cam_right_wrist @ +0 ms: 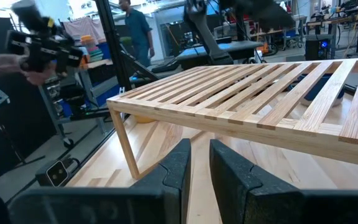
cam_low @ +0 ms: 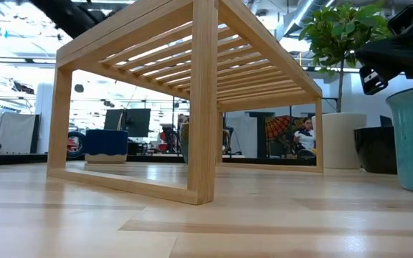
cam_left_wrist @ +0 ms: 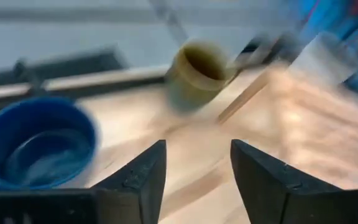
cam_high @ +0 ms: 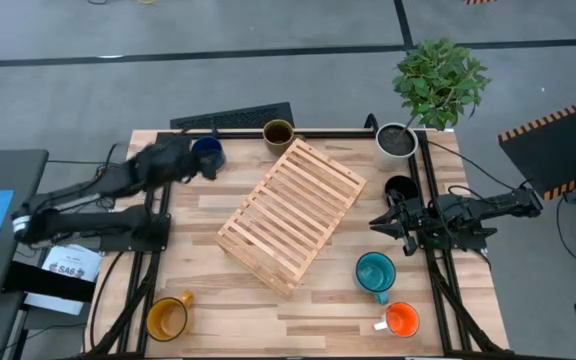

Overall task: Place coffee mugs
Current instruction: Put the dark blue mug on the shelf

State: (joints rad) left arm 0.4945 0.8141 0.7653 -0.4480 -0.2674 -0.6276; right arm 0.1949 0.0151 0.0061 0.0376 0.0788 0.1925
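**Six mugs on the table, none on the rack**

At the table's middle stood the slatted wooden rack (cam_high: 290, 214), set askew, its top bare. Judged from this, the placing had not begun: every mug sat on the tabletop (cam_high: 208, 205) around it.

Mug positions, high view:
- dark blue mug (cam_high: 208, 151), far left, just beside the left gripper
- olive-brown mug (cam_high: 277, 133), far edge, near the rack's far corner
- black mug (cam_high: 400, 187), right side, just beyond the right gripper
- teal mug (cam_high: 375, 272), right of the rack's near end
- orange mug (cam_high: 400, 319), near right corner, white handle
- yellow mug (cam_high: 167, 318), near left corner

Left gripper (cam_left_wrist: 197, 163): fingers parted with a clear gap, holding nothing; the blue mug lay off to one side of them, the olive-brown one ahead. Likely first pick is the blue mug, though that is only a guess.

Right gripper (cam_right_wrist: 200, 167): fingers nearly together, a narrow slit between, nothing in it. It waited at the right edge, pointing at the rack.

Hard to read: the left wrist view was smeared, so mug edges were soft. In the low view the teal mug's side showed, cut off at the right edge. The white plant pot (cam_high: 396, 140) stood at the far right corner. A person (cam_right_wrist: 132, 25) showed in the room beyond.
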